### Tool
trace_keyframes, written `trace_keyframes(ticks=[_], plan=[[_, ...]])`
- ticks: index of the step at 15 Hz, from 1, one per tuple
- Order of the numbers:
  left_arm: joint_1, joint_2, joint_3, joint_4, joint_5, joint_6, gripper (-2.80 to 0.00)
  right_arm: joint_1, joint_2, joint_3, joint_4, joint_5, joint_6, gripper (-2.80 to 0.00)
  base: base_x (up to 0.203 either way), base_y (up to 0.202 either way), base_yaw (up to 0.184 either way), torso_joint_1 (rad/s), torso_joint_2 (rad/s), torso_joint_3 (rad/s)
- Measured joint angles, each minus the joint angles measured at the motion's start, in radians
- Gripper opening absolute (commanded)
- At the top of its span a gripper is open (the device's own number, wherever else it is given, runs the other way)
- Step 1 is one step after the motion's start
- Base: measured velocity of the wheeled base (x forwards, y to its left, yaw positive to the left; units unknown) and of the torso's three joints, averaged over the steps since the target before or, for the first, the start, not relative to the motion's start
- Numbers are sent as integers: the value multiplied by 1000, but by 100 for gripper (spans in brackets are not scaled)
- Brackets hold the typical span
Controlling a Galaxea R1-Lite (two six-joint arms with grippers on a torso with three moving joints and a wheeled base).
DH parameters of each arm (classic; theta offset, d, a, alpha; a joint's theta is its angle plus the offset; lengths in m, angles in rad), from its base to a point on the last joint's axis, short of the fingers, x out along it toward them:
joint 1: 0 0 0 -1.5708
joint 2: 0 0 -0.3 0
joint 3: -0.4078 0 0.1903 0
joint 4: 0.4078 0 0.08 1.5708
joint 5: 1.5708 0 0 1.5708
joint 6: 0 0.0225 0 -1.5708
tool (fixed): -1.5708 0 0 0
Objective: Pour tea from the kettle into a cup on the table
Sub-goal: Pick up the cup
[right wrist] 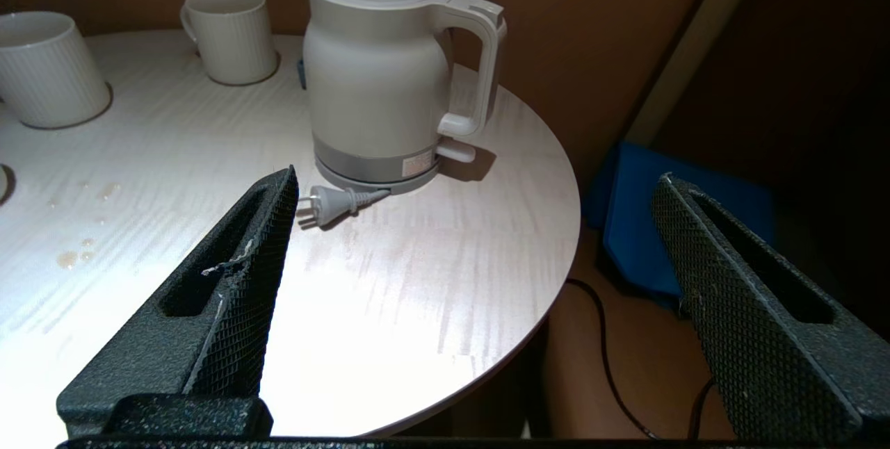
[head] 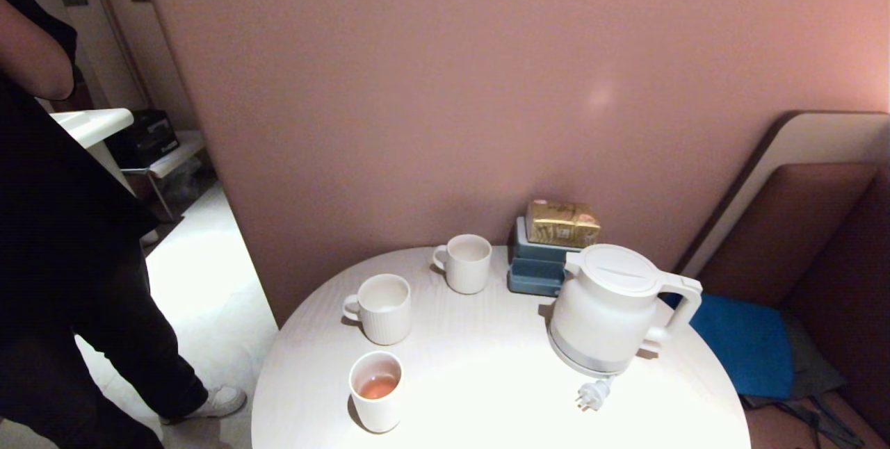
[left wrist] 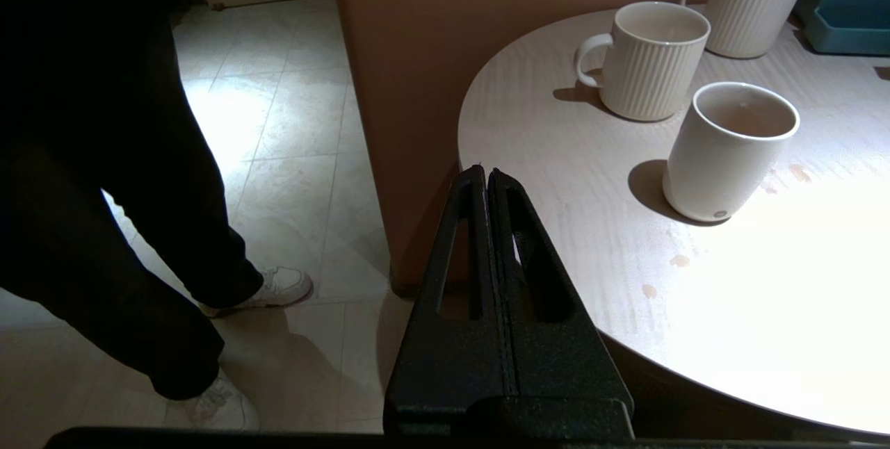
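Head view: the kettle (head: 612,310) stands upright on the right of the table (head: 487,407), lid on, loop handle turned to my right, its plug (head: 591,393) lying loose in front of it.
Cups: three on the left half; the nearest cup (head: 376,390) holds a little reddish tea (head: 377,386), the ribbed mug (head: 381,308) and far mug (head: 465,263) look empty. Neither of my arms shows here.
Bystander: a person (head: 62,261) in dark clothes stands off the table's left.
Left wrist view: my left gripper (left wrist: 486,174) is clenched on nothing, hanging off the table edge near the nearest cup; parked, I judge.
Spills: small drops (left wrist: 680,260) on the tabletop.
Right wrist view: my right gripper (right wrist: 473,185) is spread wide and empty, short of the kettle, the handle on its side.
Judgement: the pour is not yet begun; the handle is the first thing to grasp.
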Motion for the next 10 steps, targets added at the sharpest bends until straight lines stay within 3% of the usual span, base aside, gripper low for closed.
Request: trace_keyframes(ticks=[3,10], plan=[[0,0,0,0,0,0,-280,0,0,0,-5,-23,39,0,0,0,0,0,0,0],[0,0,0,0,0,0,-280,0,0,0,-8,-25,48,0,0,0,0,0,0,0]])
